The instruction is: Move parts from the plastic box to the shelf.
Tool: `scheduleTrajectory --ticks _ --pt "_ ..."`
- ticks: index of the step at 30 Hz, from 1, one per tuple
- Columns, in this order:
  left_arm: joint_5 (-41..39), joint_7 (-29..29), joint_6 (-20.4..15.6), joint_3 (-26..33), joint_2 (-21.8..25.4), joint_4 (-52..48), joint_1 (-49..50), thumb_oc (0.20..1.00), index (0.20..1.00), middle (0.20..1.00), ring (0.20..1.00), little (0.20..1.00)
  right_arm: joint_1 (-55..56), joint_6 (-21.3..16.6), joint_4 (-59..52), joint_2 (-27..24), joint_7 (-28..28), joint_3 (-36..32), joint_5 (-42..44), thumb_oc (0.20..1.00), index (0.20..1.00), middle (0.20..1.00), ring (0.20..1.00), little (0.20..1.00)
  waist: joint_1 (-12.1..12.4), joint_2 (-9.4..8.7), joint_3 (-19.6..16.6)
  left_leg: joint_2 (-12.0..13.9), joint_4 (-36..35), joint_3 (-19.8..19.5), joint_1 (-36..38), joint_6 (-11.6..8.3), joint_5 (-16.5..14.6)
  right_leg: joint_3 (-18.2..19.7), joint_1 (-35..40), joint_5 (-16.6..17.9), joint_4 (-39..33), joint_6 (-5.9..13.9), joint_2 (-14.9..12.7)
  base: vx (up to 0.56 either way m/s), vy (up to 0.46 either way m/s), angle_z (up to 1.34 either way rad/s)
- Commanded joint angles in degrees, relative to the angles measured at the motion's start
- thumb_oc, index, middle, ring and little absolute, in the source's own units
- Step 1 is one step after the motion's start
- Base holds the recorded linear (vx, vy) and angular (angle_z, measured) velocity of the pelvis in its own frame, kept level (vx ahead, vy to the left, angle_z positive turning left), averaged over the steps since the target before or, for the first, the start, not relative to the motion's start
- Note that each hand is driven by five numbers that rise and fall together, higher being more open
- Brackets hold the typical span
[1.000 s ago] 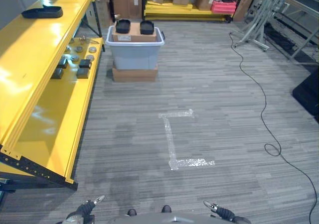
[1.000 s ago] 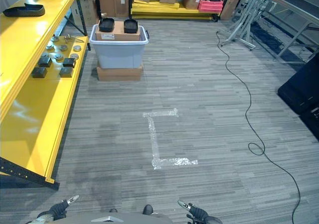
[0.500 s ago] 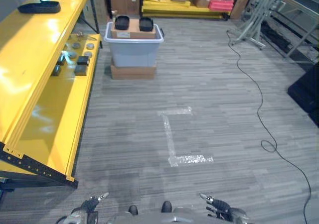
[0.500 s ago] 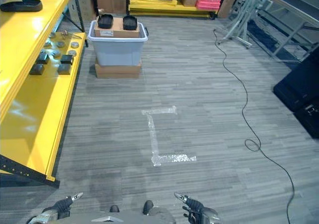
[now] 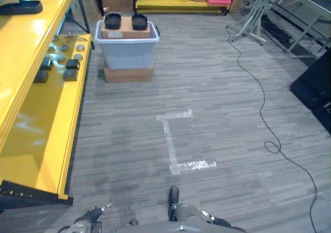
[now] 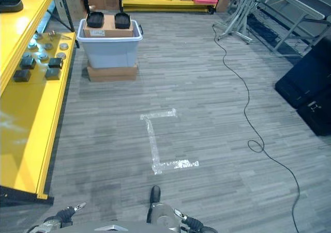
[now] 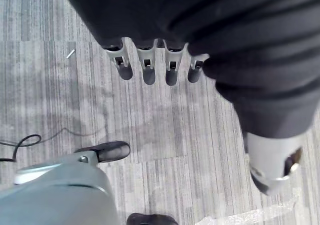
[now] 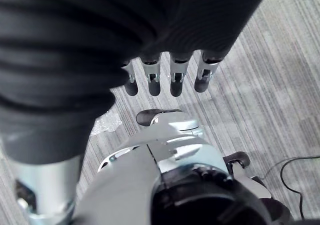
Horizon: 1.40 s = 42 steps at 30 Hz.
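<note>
Left eye view: the box [image 5: 126, 49] sits on a flat carton [image 5: 129, 73] far ahead of my hands, beside the shelf [image 5: 39, 134]. Inside it a cardboard box [image 5: 125, 32] carries two black parts [image 5: 113, 20]. More dark parts [image 5: 72, 64] lie on the shelf's lower level. My left hand [image 5: 92, 215] shows at the bottom edge.

Right eye view: my right hand [image 6: 187, 222] is low, empty. A tape mark [image 6: 155, 145] lies on the floor ahead of both hands.

Left wrist view: my left fingers [image 7: 148, 69] hang straight, holding nothing.

Right wrist view: my right fingers [image 8: 176, 77] are straight, holding nothing.
</note>
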Motion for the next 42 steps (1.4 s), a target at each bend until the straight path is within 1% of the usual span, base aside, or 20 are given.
scheduleTrajectory --ticks 1,3,4,5,7,9,12,16,19,21,24,27,30,32,33,35,36,37,39,42 --pt "-3.51 0.25 -1.80 0.43 -0.79 1.81 -2.13 1.000 1.000 1.000 1.000 1.000 -2.34 -0.14 3.90 -2.63 0.41 1.90 -1.81 1.000 1.000 1.000 1.000 1.000 1.18 1.13 -1.17 -1.02 8.01 1.28 -5.28 0.31 2.06 2.35 1.70 -2.96 1.87 3.22 0.30 0.17 -0.197 0.14" --pt "-4.08 0.01 -1.71 0.61 -0.83 1.55 -2.10 1.000 1.000 1.000 1.000 1.000 -2.75 -0.59 3.70 -3.07 0.35 2.23 -1.41 1.000 1.000 1.000 1.000 1.000 1.46 1.11 -1.21 0.04 11.64 0.89 -6.31 -0.56 3.96 2.34 2.41 -3.30 1.21 2.33 0.95 0.18 -0.217 -0.06" --pt "-4.80 0.29 -1.81 0.92 -1.02 1.21 -2.20 1.000 1.000 1.000 1.000 1.000 -3.38 -1.47 2.88 -3.71 0.60 2.57 -2.11 1.000 1.000 1.000 1.000 1.000 1.87 0.60 -0.86 1.50 19.90 0.59 -9.74 -1.56 7.95 2.62 3.46 -3.80 0.38 1.12 1.32 0.16 -0.214 -0.14" --pt "-5.19 0.36 -1.78 1.00 -1.02 1.12 -2.22 1.000 1.000 1.000 1.000 1.000 -3.49 -1.56 2.70 -3.88 0.49 2.66 -2.12 1.000 1.000 1.000 1.000 1.000 1.93 0.56 -0.80 1.75 21.30 0.46 -10.53 -1.68 8.23 2.63 3.58 -3.97 0.34 0.89 1.42 0.25 -0.315 -0.11" --pt "-6.39 -0.03 -1.28 2.25 -0.99 0.74 -2.47 1.000 1.000 1.000 1.000 1.000 -4.69 -1.67 2.31 -5.39 0.38 3.02 -3.06 1.000 1.000 1.000 1.000 1.000 2.96 -0.79 -0.01 2.66 37.42 -0.53 -18.79 -2.41 11.20 3.20 5.44 -4.88 0.08 -1.17 1.23 0.23 -0.252 -0.03" --pt "-5.17 -0.71 -0.45 2.34 -1.03 0.48 -2.77 1.000 1.000 1.000 1.000 1.000 -4.98 -1.95 2.44 -6.19 0.76 2.74 -3.28 1.000 1.000 1.000 1.000 1.000 3.61 -0.93 0.36 3.34 39.84 -0.71 -22.52 -2.07 11.21 3.08 6.76 -5.30 -0.16 -1.59 1.43 0.26 -0.110 0.09" --pt "-3.80 -0.68 -0.87 2.04 -1.30 1.43 -2.15 1.000 1.000 1.000 1.000 1.000 -5.88 -2.56 1.80 -6.34 1.80 2.41 -1.99 1.000 1.000 1.000 1.000 1.000 5.05 -0.79 0.80 3.15 27.87 1.15 -21.44 -1.69 10.10 3.36 9.26 -6.94 -0.71 -0.51 2.27 0.30 0.017 -0.07" --pt "-1.18 -1.37 -2.18 2.05 -1.19 2.38 -0.78 1.000 1.000 1.000 1.000 1.000 -6.06 -3.78 1.16 -6.44 2.06 3.19 -1.94 1.000 1.000 1.000 1.000 1.000 7.96 0.24 1.11 1.23 12.08 -2.07 -22.51 -2.92 12.79 5.09 11.77 -8.60 -1.28 0.53 3.80 0.29 0.119 0.01" --pt "-0.19 -1.89 -2.58 1.74 -1.29 3.13 -0.52 1.000 1.000 1.000 1.000 1.000 -6.25 -4.47 1.30 -6.51 2.23 3.58 0.48 1.000 1.000 1.000 1.000 1.000 9.03 0.05 1.07 1.27 9.99 -3.01 -22.85 -3.49 12.87 4.84 12.77 -9.46 -1.22 0.71 3.59 0.21 0.131 -0.01" --pt "0.25 -1.63 -2.24 1.78 -1.23 3.27 -0.58 1.000 1.000 1.000 1.000 1.000 -6.25 -4.19 1.08 -6.16 2.00 3.61 0.82 1.000 1.000 1.000 1.000 1.000 8.79 -0.28 0.68 1.01 9.16 -2.23 -21.28 -2.67 10.84 4.31 12.45 -9.93 -0.20 0.87 3.05 0.18 0.190 -0.19" --pt "3.31 -0.79 -1.12 1.28 -0.89 3.85 -1.38 1.000 1.000 1.000 1.000 1.000 -5.66 -2.16 1.41 -4.58 0.45 3.52 1.83 1.000 1.000 1.000 1.000 1.000 8.44 0.27 -0.46 0.19 8.24 -1.06 -18.87 -0.75 9.17 3.27 11.42 -13.10 7.40 0.90 3.01 0.26 0.263 0.03" --pt "5.01 -0.46 -0.40 0.21 -0.29 4.26 -2.64 1.000 1.000 1.000 1.000 1.000 -5.12 -1.17 2.46 -3.54 1.25 3.19 -0.69 1.000 1.000 1.000 1.000 1.000 7.01 2.32 -0.60 0.22 6.78 0.40 -15.29 2.02 7.68 2.26 2.43 -8.49 27.05 4.40 0.12 0.20 0.234 -0.07" --pt "5.45 0.00 -1.26 -1.77 -0.03 3.65 -3.84 1.000 1.000 1.000 1.000 1.000 -5.18 -0.75 3.35 -2.59 1.24 3.73 0.04 1.000 1.000 1.000 1.000 1.000 5.22 3.56 0.50 0.38 5.78 0.10 -12.75 3.04 6.86 3.08 -4.37 -5.41 33.74 5.20 -0.67 0.20 0.152 -0.08" --pt "4.10 -0.01 -1.94 -2.88 0.06 2.94 -4.51 1.000 1.000 1.000 1.000 1.000 -4.67 -0.81 3.61 -2.03 1.45 4.04 -0.33 1.000 1.000 1.000 1.000 1.000 3.81 3.23 0.97 -0.43 4.84 -0.82 -11.00 2.57 6.56 3.21 -3.97 -5.12 27.16 4.98 0.59 0.33 -0.042 0.03" --pt "3.20 -0.20 -2.39 -3.43 0.10 2.36 -5.10 1.000 1.000 1.000 1.000 1.000 -4.18 -0.61 3.81 -1.79 1.54 4.14 -0.83 1.000 1.000 1.000 1.000 1.000 2.85 2.80 1.13 -1.10 4.21 -1.51 -9.70 1.92 6.32 3.13 -2.65 -5.26 18.79 4.39 0.83 0.38 -0.134 0.02" --pt "2.01 -0.27 -2.55 -3.90 -0.12 1.57 -5.76 1.000 1.000 1.000 1.000 1.000 -3.48 -0.51 4.27 -1.65 1.60 4.33 -1.03 1.000 1.000 1.000 1.000 1.000 1.55 2.24 1.09 -1.72 4.36 -2.05 -8.42 1.21 5.23 3.85 -1.66 -4.39 8.77 4.19 0.38 0.35 -0.141 0.13" --pt "1.35 -0.21 -2.51 -4.04 -0.26 1.38 -5.97 1.000 1.000 1.000 1.000 1.000 -3.30 0.11 4.53 -1.67 1.98 4.24 -0.91 1.000 1.000 1.000 1.000 1.000 1.13 2.07 1.03 -1.94 4.50 -2.13 -8.11 1.10 4.70 4.40 -1.68 -3.56 6.98 4.43 0.08 0.42 -0.171 0.20" --pt "-0.47 0.35 -2.17 -3.95 -0.52 1.05 -6.32 1.000 1.000 1.000 1.000 1.000 -2.91 2.68 4.90 -1.68 4.47 4.01 -1.37 1.000 1.000 1.000 1.000 1.000 -0.02 1.82 1.13 -2.04 5.48 -1.82 -7.28 1.06 2.84 5.93 -2.30 -1.77 5.87 4.96 -0.35 0.31 -0.129 0.19" --pt "-0.64 0.28 -2.09 -3.70 -0.52 1.04 -6.40 1.000 1.000 1.000 1.000 1.000 -2.73 2.80 4.93 -1.72 4.79 4.10 -1.98 1.000 1.000 1.000 1.000 1.000 -0.25 1.96 1.14 -1.79 5.45 -1.66 -7.11 0.89 2.86 6.15 -2.04 -2.15 5.60 4.60 0.09 0.23 -0.112 0.09" --pt "-3.18 1.49 -1.05 -2.78 -1.21 1.26 -6.67 1.000 1.000 1.000 1.000 1.000 -3.17 3.21 5.56 -1.77 4.20 5.18 -1.82 1.000 1.000 1.000 1.000 1.000 -0.19 1.47 0.64 0.25 11.30 -0.78 -8.20 0.29 3.27 6.10 0.27 -4.74 6.66 2.60 1.35 0.32 -0.208 0.10"
